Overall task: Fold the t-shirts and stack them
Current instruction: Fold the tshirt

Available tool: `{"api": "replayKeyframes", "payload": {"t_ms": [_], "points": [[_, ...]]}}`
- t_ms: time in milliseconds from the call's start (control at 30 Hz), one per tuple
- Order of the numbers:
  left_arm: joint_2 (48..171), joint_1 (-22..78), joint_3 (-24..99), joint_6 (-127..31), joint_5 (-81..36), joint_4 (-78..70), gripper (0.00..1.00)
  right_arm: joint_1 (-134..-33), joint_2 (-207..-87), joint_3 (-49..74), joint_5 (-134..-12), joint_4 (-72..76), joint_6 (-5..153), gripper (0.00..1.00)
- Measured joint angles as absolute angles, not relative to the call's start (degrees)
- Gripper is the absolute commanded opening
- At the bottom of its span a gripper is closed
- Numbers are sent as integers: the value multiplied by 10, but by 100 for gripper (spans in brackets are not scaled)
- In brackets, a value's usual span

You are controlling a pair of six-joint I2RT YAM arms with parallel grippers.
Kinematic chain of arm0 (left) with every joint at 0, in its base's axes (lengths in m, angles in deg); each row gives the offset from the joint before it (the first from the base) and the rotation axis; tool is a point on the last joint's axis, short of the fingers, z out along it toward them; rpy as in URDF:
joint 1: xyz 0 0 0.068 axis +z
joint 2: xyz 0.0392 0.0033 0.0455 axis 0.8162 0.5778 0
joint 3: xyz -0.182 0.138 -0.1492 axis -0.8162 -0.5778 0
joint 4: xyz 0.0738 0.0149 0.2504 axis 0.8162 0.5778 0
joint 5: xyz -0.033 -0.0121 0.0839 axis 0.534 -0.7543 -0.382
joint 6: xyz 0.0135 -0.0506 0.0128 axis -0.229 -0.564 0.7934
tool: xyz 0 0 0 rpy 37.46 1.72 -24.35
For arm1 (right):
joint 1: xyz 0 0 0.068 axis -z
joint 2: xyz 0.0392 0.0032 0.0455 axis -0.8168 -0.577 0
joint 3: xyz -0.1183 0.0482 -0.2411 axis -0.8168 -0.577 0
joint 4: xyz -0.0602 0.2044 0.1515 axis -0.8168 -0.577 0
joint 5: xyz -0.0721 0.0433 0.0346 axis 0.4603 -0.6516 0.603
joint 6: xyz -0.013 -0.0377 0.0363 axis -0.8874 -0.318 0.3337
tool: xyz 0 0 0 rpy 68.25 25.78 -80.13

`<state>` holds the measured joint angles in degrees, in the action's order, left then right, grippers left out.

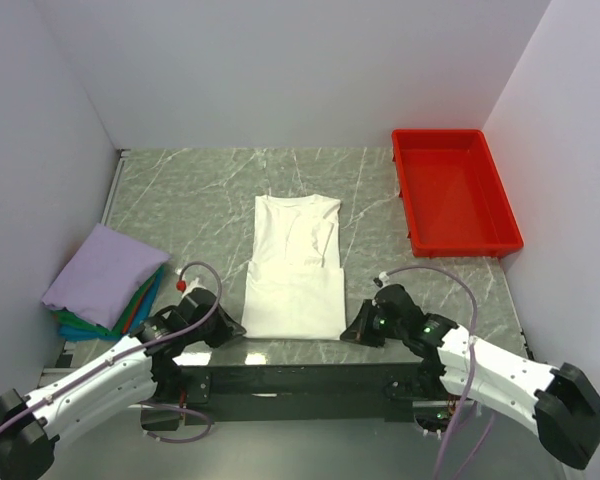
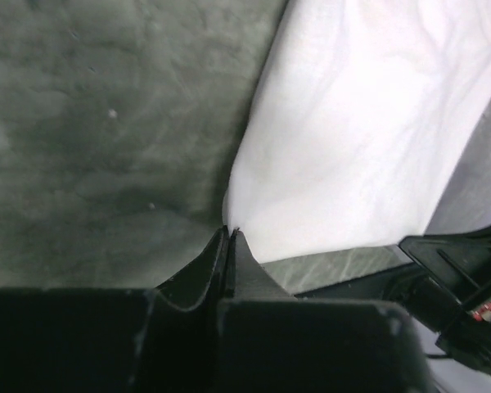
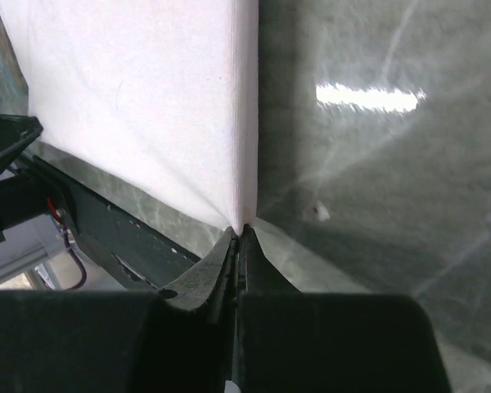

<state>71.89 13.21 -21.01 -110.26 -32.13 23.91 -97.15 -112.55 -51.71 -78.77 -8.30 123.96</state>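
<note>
The white t-shirt (image 1: pixel 295 262) is lying flat in the middle of the marbled table (image 1: pixel 190 195), sleeves tucked in so that it is forming a long rectangle, collar pointing to the far side; its near hem is sitting close to the table's near edge. The left gripper (image 2: pixel 229 237) is pinching the hem's near-left corner, jaws pressed together on the cloth; the right gripper (image 3: pixel 242 232) is pinching the near-right corner the same way. A folded lavender t-shirt (image 1: pixel 102 268) is resting on green and blue t-shirts (image 1: pixel 130 312) at the table's left side, well apart from both grippers; a red tray (image 1: pixel 455 190) is sitting at the far right.
</note>
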Motion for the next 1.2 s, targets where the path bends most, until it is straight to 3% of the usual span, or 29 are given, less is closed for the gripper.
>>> {"api": "replayKeyframes", "payload": {"t_ms": [233, 400, 633, 867, 1200], "points": [[695, 113, -209, -1107, -314, 256, 1, -972, -1029, -524, -793, -156, 1235, 0], [712, 111, -186, -1100, -311, 262, 0, -972, -1030, -487, -778, -202, 1221, 0], [813, 128, -63, -1048, -322, 256, 0, -933, -1114, -360, -761, -231, 1167, 0], [921, 218, 50, -979, -296, 236, 0, -816, -1200, -261, -785, -231, 1103, 0], [1095, 316, 256, -918, -248, 225, 0, -739, -1393, -79, -829, -206, 1050, 0]]}}
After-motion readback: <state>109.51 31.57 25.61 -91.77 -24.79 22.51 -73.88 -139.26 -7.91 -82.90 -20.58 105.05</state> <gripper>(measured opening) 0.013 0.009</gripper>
